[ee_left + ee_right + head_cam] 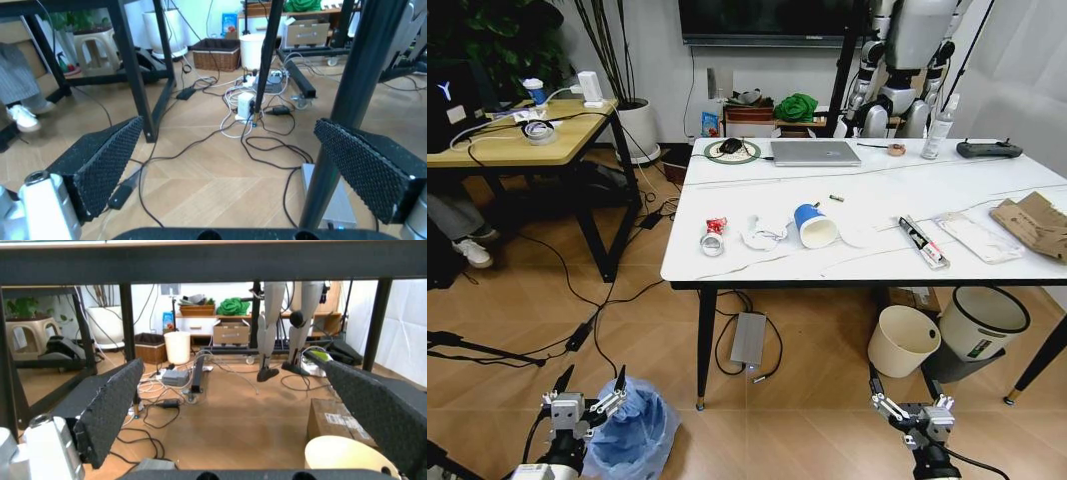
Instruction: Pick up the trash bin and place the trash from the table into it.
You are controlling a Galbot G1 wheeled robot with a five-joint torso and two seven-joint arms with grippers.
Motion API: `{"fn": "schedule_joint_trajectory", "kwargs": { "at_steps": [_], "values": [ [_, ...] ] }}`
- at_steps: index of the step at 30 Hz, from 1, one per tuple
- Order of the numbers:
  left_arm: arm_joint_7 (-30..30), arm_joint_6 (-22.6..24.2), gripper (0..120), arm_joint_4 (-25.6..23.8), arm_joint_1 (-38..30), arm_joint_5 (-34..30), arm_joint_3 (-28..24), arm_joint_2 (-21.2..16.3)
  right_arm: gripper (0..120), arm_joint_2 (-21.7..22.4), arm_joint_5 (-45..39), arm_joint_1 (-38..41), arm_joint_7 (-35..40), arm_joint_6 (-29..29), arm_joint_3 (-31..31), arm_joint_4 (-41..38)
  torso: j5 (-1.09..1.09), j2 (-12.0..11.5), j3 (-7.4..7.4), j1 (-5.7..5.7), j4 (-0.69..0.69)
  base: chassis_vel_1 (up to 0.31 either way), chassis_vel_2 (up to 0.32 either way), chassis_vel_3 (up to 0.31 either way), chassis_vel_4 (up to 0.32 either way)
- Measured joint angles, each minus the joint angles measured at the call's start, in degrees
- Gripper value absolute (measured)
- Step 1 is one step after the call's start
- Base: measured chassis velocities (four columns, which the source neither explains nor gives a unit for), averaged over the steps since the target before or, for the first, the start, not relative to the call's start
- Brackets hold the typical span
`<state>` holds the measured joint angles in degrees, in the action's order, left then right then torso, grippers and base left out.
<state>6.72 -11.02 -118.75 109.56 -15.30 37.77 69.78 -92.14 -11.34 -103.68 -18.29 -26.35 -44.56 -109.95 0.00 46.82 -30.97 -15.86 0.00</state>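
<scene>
Nearest the head camera, low at the bottom of the view, the left pincer (pixel 589 390) hangs well above the floor with its two fingers spread wide and nothing between them. The trash bin (pixel 634 428), lined with a crinkled light-blue bag, stands on the wooden floor below it, the right-hand finger well above the bag's bulging rim. In the left wrist view the dark textured pads (pixel 100 165) stand far apart, with floor, cables and black counter legs showing between them.

The right pincer (pixel 909 400) hangs low on the other side, likewise spread wide and empty, near the plain cream bin (pixel 903 340) that sits under the counter. In the right wrist view its pads (pixel 107 410) are wide apart and the cream bin's rim shows at one corner.

Farther out stands the white marble-look counter (pixel 727 250). On it lies the trash: a crushed red can (pixel 716 226), a crumpled white wrapper (pixel 763 233), a blue paper cup (pixel 813 224) on its side, clear plastic packaging (pixel 980 237) and torn brown cardboard (pixel 1033 222) at the right edge. A silver laptop (pixel 815 152) and a black controller (pixel 988 149) lie at the far side.
</scene>
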Motion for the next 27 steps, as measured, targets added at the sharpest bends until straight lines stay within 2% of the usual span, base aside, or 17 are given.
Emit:
{"fn": "schedule_joint_trajectory", "kwargs": {
  "at_steps": [27],
  "values": [
    [0.02, 0.33, 100, 0.30, -0.19, -0.02, -0.08, -0.16, 100, 0.00, 0.23, 0.27, -0.04, 0.19, 0.31, 0.14, 0.00, -6.79, 3.98, 2.81, 0.00, 0.000, 0.000, 0.000, 0.000]
  ]
}}
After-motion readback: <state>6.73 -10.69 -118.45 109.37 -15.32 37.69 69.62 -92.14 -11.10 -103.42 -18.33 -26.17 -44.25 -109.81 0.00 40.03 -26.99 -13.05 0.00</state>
